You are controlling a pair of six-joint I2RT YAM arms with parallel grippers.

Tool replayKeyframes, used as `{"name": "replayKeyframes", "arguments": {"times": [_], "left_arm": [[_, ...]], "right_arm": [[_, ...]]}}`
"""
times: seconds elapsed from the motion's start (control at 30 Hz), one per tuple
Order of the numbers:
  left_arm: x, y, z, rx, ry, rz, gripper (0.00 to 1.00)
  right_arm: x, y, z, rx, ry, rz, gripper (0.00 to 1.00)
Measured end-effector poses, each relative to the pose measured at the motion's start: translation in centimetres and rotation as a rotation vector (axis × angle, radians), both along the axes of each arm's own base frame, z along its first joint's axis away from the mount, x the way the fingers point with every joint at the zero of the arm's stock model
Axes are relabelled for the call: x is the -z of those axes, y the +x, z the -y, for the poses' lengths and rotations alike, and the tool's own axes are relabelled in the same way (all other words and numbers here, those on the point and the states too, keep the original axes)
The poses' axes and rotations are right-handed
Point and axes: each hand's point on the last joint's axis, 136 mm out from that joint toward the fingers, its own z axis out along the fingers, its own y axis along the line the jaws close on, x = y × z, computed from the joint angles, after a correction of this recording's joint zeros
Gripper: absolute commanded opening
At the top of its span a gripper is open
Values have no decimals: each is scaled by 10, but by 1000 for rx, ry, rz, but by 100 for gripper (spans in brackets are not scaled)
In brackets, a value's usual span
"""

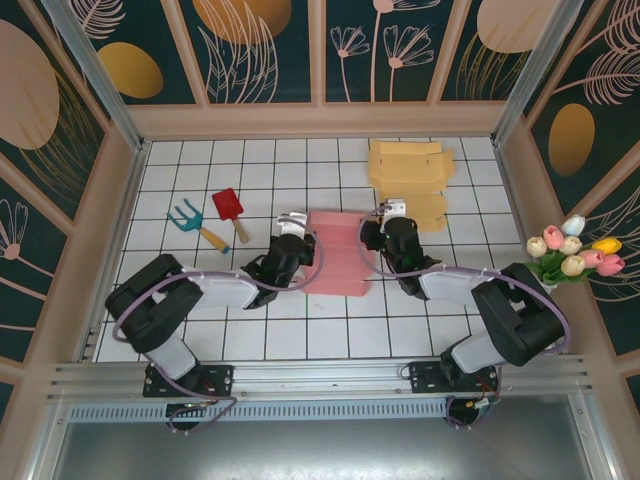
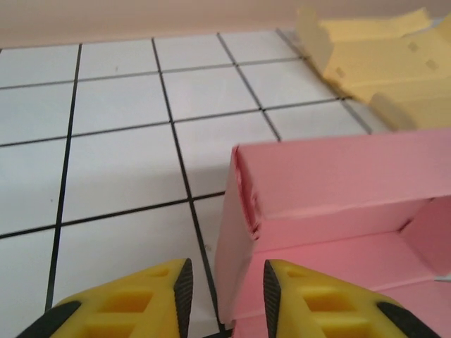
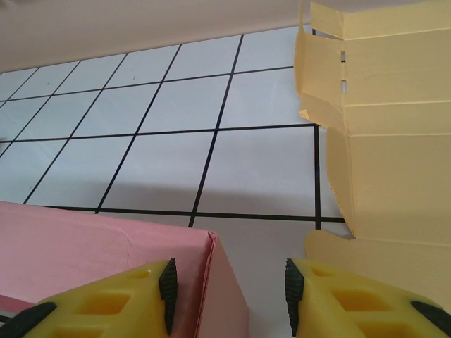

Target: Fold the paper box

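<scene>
Pink box [image 1: 338, 252] mid-table, half formed. Left gripper [image 2: 227, 285] jaws narrowly apart astride its left wall; right gripper [image 3: 231, 292] jaws wider astride right wall; neither pinching. I'd close gently, raise both walls evenly, avoid crumpling card
</scene>
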Motion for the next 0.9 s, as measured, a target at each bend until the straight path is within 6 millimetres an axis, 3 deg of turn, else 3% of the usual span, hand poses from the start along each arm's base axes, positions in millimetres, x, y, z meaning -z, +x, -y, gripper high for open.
{"name": "replayKeyframes", "arguments": {"times": [0.13, 0.23, 0.4, 0.53, 0.63, 0.9], "left_arm": [[-22, -3, -2, -14, -80, 8, 29], [-26, 0, -1, -36, -110, -21, 29], [-37, 22, 17, -72, -154, -49, 29], [-21, 42, 27, -100, -136, -80, 25], [2, 48, 18, -145, -99, -108, 24], [-1, 49, 13, -166, -108, -97, 29]], "right_arm": [[0, 0, 0, -2, -3, 1, 47], [0, 1, -1, -3, -1, 4, 47], [1, 3, -3, -5, 5, 12, 47], [1, 4, -5, -12, 10, 15, 47], [1, 4, -6, -19, 14, 14, 47], [1, 4, -7, -21, 17, 17, 47]]}}
